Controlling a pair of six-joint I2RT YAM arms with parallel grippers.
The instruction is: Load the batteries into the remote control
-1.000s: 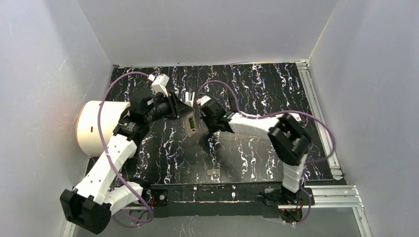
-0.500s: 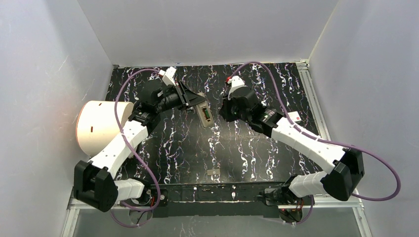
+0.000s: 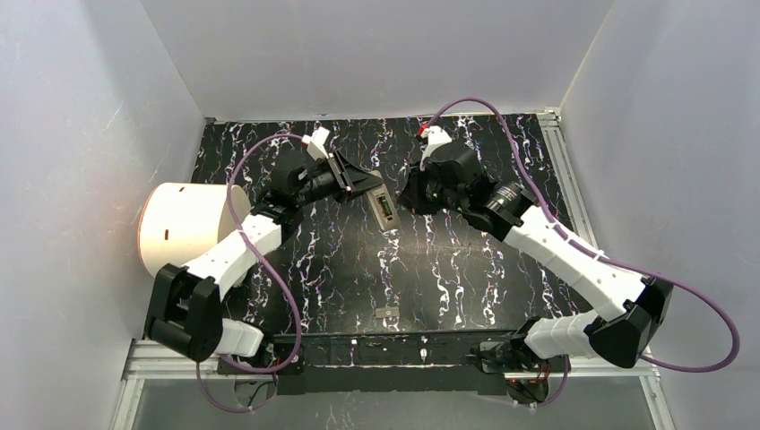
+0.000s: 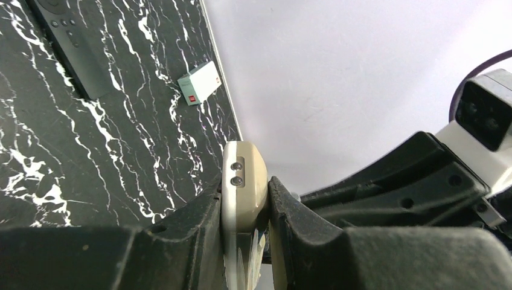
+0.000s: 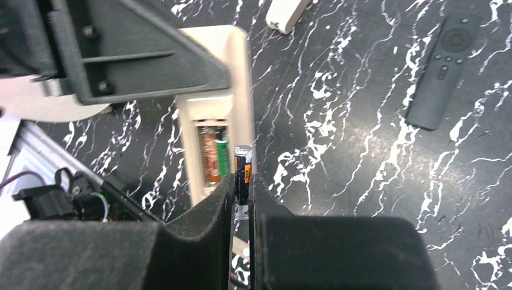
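Holding the remote [image 5: 211, 109] up over the table's [image 3: 466, 269] middle, the left gripper [image 4: 244, 202] clamps its end. A green cell [image 5: 221, 158] already lies in the open bay [image 5: 205, 128] (copper shows beside it). The right gripper [image 5: 243, 187] pinches a dark battery [image 5: 243, 166] just beside the bay, not yet seated. The battery's print is unreadable.

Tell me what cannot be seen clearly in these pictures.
Right wrist view: the battery's lower end is hidden between the right fingers.
Left wrist view: the beige remote's body is hidden by the left fingers; the black remote is cut off by the top edge.
Top view: the battery is too small to see.
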